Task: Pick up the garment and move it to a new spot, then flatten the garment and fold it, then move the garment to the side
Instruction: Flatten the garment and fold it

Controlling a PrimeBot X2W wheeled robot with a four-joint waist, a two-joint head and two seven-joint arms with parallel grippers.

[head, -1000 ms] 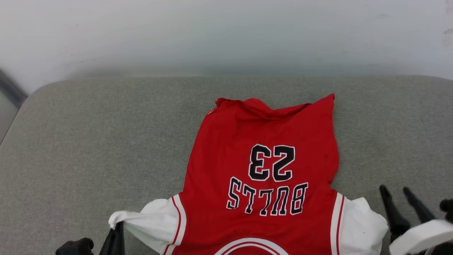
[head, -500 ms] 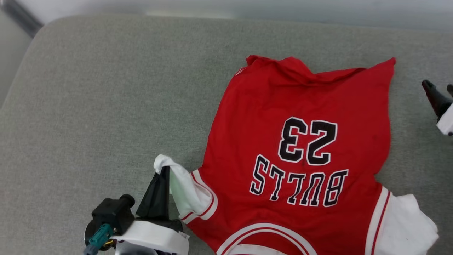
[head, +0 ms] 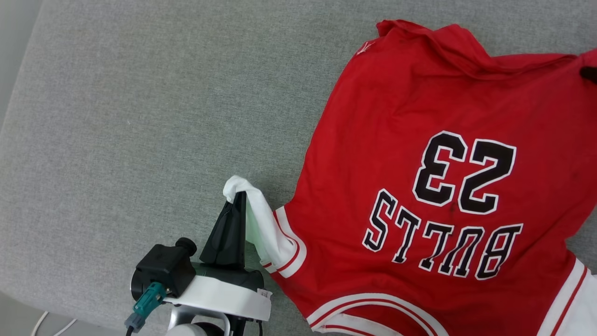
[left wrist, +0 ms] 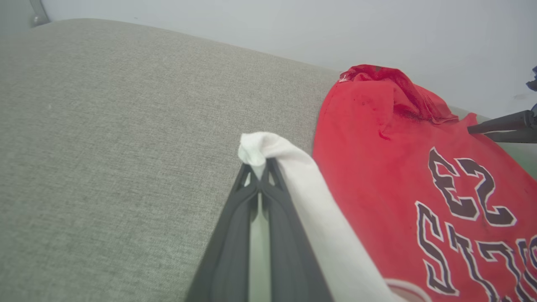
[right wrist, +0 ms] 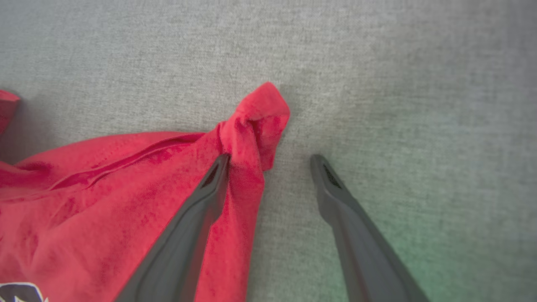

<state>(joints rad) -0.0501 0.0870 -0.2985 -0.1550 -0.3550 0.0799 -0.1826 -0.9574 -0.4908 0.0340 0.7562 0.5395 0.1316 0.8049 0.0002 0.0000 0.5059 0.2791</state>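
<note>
**A:** So, where is the garment (head: 410,140) lying?

**B:** On the grey cushion (head: 140,116), print side up. In the head view it takes up the right half, with the black "BULLS 23" lettering (head: 447,224) reading upside down. The striped neckline is toward the robot and the hem is at the far end.

**A:** Is it flat?

**B:** Mostly. The far hem is rumpled and folded back on itself near its left corner (head: 419,32). The white sleeve (head: 266,224) on the robot's left is pulled up and away from the red body.

**A:** Pulled by what?

**B:** The left gripper (head: 237,198). Its two dark fingers are pressed together on the tip of that sleeve. A small knob of white cloth sticks out past the fingertips, and the sleeve hangs from them in a taut ridge down to the striped trim.

**A:** And the right gripper (right wrist: 270,158)?

**B:** Its jaws are spread wide and grasp nothing. It sits at the far right hem corner (right wrist: 260,113), which stands bunched into a little peak. One finger lies against the red cloth just below that peak, and the other rests over bare cushion, apart from the fabric.

**A:** Anything around it all?

**B:** A pale wall (left wrist: 251,25) runs behind the cushion. There is a teal connector (head: 148,298) on the left wrist, and a thin pale cable (head: 46,322) lies on the floor past the cushion's near edge.
</note>
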